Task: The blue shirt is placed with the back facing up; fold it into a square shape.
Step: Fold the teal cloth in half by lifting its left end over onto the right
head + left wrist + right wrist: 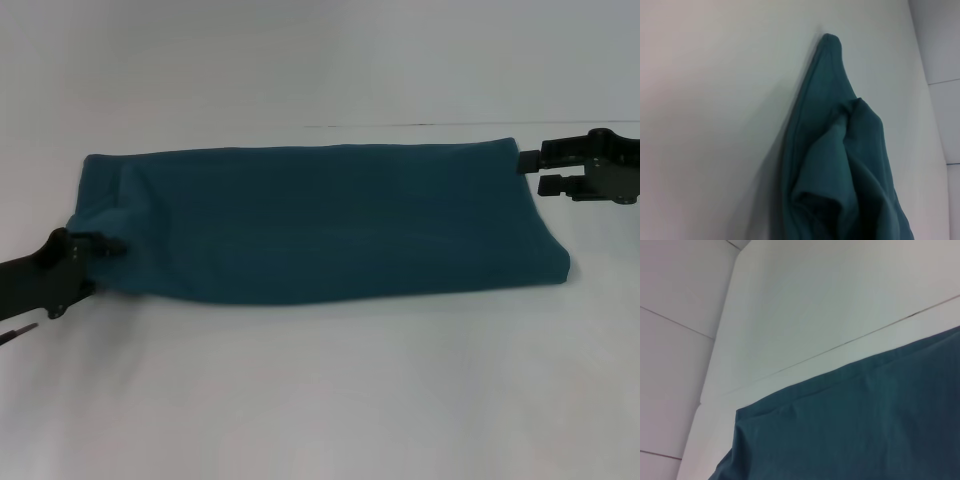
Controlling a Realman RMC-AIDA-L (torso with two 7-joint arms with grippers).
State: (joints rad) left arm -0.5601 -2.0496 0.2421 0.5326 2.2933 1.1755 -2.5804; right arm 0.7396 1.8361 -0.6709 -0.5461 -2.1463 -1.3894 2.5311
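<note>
Seen from the head camera, the blue shirt (320,222) lies on the white bench (320,400) as a long horizontal band, running from far left to far right, with no sleeves or lettering showing. It looks already folded lengthwise at least once (a judgement from its narrow, even outline). The left gripper (105,243) is at the shirt's near-left corner, its fingers closing on a bunched bit of cloth that puckers toward it. The right gripper (527,171) sits just beside the far-right corner, its two fingers apart one above the other; no cloth lies between them, and it appears released.

From the left wrist camera, the blue shirt (840,165) fills the near part of the picture as a gathered, creased fold tapering to a point on the bench (715,125), which fits a corner about to be pinched; the gripper itself is not shown.

From the right wrist camera, a flat corner of the blue shirt (865,430) lies smooth on the bench (815,305), with a seam line in the surface beyond it. No fingers appear here.

As a judgement, the narrowing folds seem done; what is left is bringing one end across the other to shorten the band into a square.
</note>
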